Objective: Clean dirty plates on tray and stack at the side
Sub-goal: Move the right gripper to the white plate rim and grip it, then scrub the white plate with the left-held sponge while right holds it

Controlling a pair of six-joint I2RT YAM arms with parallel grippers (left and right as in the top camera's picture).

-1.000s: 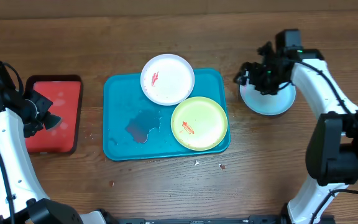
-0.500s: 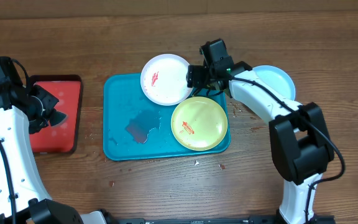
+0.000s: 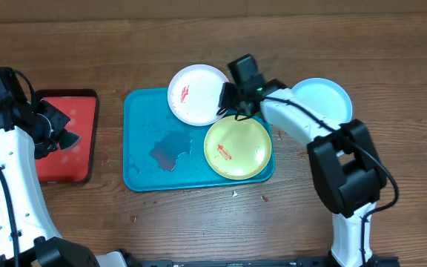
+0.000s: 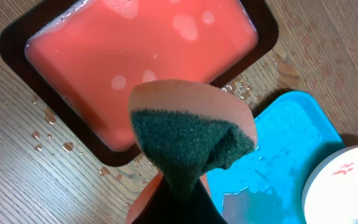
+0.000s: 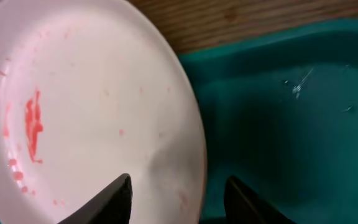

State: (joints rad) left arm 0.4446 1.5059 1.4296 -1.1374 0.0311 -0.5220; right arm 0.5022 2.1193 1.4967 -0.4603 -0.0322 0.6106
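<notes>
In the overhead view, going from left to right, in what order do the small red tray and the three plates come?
red tray → white plate → yellow-green plate → light blue plate

The teal-blue tray [image 3: 143, 122], wet with a dark puddle at its middle, carries the red-smeared white plate [image 3: 195, 95] overhanging its far rim and the orange-smeared yellow-green plate [image 3: 237, 147] flat in its near right corner, while the light blue plate [image 3: 329, 96] lies off its right side.
</notes>
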